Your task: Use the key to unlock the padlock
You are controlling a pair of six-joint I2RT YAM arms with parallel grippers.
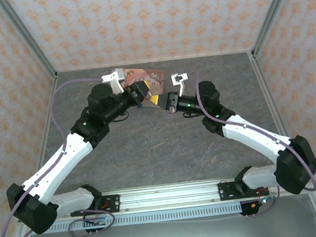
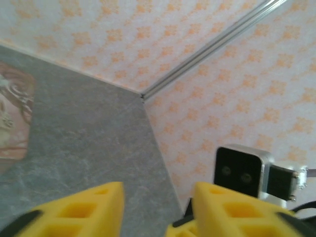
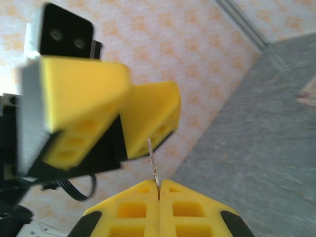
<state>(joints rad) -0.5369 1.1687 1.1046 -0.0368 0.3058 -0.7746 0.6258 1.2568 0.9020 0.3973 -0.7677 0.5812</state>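
Observation:
My right gripper point(image 3: 159, 186) is shut on the key point(image 3: 153, 160), a thin metal blade that sticks up from between its yellow pads. The blade's tip points at my left gripper's fingers point(image 3: 148, 113), which hang just beyond it. In its own wrist view my left gripper point(image 2: 158, 197) is open, with grey table and patterned wall seen between the fingers. From above, both grippers meet nose to nose over the back middle of the table, the left gripper point(image 1: 144, 93) facing the right gripper point(image 1: 162, 101). The padlock is hidden.
A pink picture-printed tin point(image 1: 145, 74) lies flat at the back of the table, just behind the two grippers, and its edge point(image 2: 12, 118) shows in the left wrist view. Patterned walls close in the back and both sides. Grey tabletop point(image 1: 161, 146) lies between the arms.

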